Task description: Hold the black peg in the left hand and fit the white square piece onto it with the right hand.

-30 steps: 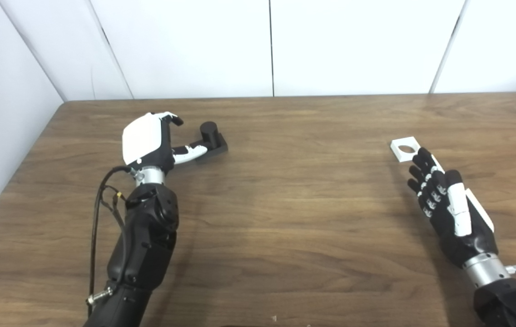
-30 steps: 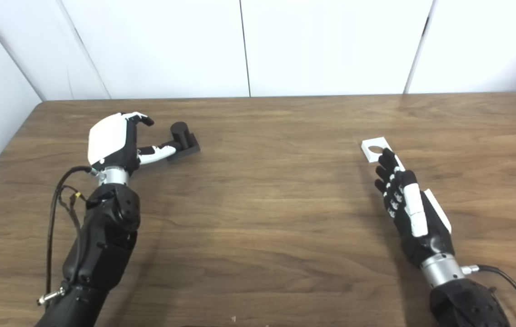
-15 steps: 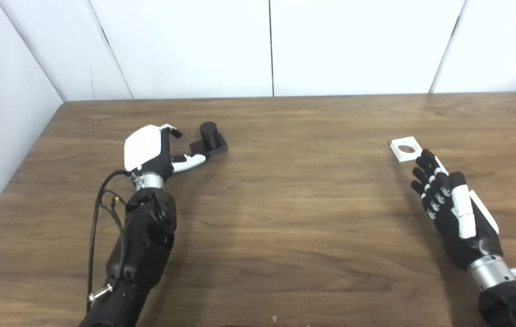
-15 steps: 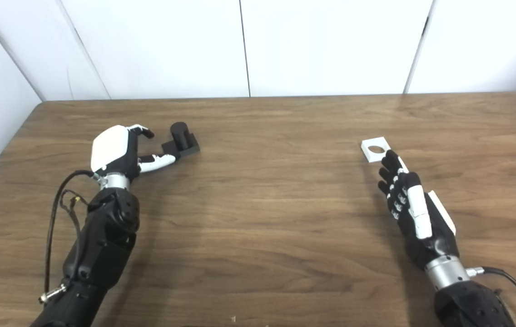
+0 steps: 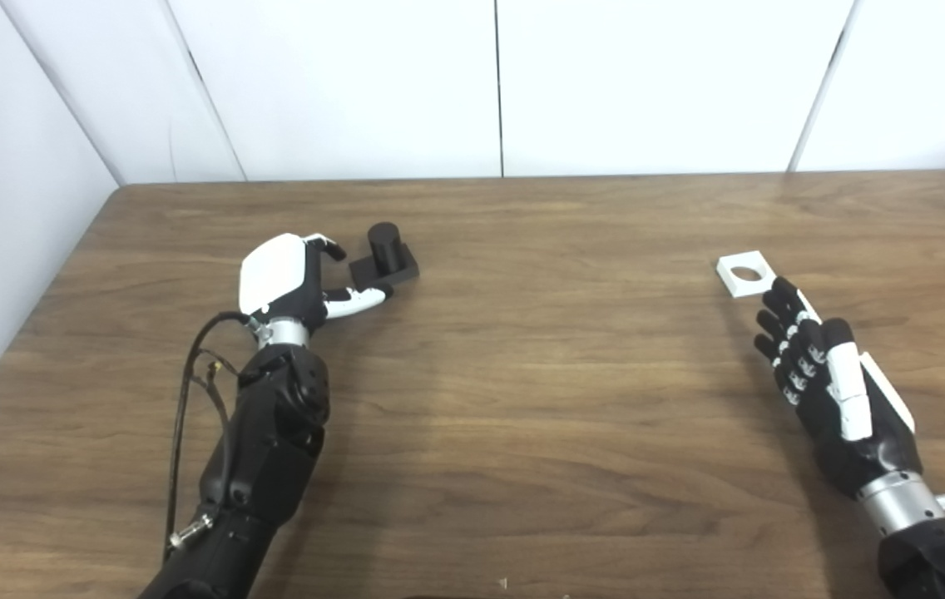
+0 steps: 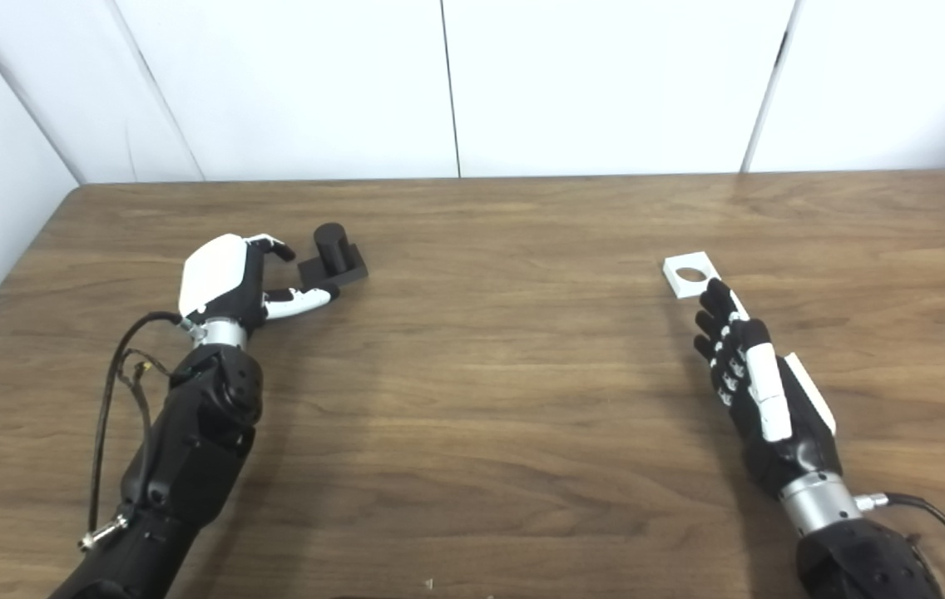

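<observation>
— So where does the black peg [image 5: 383,244] stand?
— Upright on its flat black square base [image 5: 385,269], on the wooden table [image 5: 539,349], at about ten o'clock from the table's middle. The base lies flat on the wood.
— And the left hand [image 5: 288,279]?
— Just beside the peg, at its eight o'clock. The white back of the hand faces up. Its fingers are curled but apart, holding nothing. The thumb [image 5: 360,297] reaches out toward the near edge of the base; I cannot tell whether the tip touches it. The upper fingers [image 5: 328,246] hook toward the peg with a gap showing between them and it.
— Where is the white square piece [image 5: 744,274]?
— Flat on the table at about two o'clock from the middle, well apart from the peg. It has a round hole through it, and the wood shows through the hole.
— Is the right hand [image 5: 822,383] on it?
— Near it, at the piece's five o'clock. The hand is turned on its side, fingers stretched out straight and side by side, pointing to eleven o'clock. It grips nothing. The fingertips [image 5: 776,288] come right to the piece's near corner; contact cannot be judged from either view.
— Anything else?
— A black cable [image 5: 190,383] loops beside the left forearm, and white wall panels [image 5: 489,83] stand behind the table at twelve o'clock.
</observation>
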